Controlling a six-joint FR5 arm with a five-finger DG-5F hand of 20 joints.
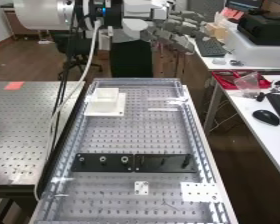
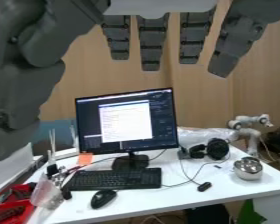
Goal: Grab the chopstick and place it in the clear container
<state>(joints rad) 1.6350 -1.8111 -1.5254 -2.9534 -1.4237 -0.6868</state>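
– Start nearest?
– Look for black plates (image 1: 117, 167) across the table (image 1: 150, 137). Beyond them, see the chopstick (image 1: 162, 109), lying crosswise near the white box (image 1: 105, 102).
– And farther off?
– Toward the table's far end, find the robot hand (image 1: 179, 31), held high, half open with bent fingers.

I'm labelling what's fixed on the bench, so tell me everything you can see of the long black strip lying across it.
The black strip lies flat across the perforated bench top, in two dark, smooth panels set end to end, perhaps plastic or painted metal. The left panel bears three round, light-ringed fittings in a row; the right one has small dark fittings. A small white plate lies nearer the camera, apart from it. The hand isn't touching it.
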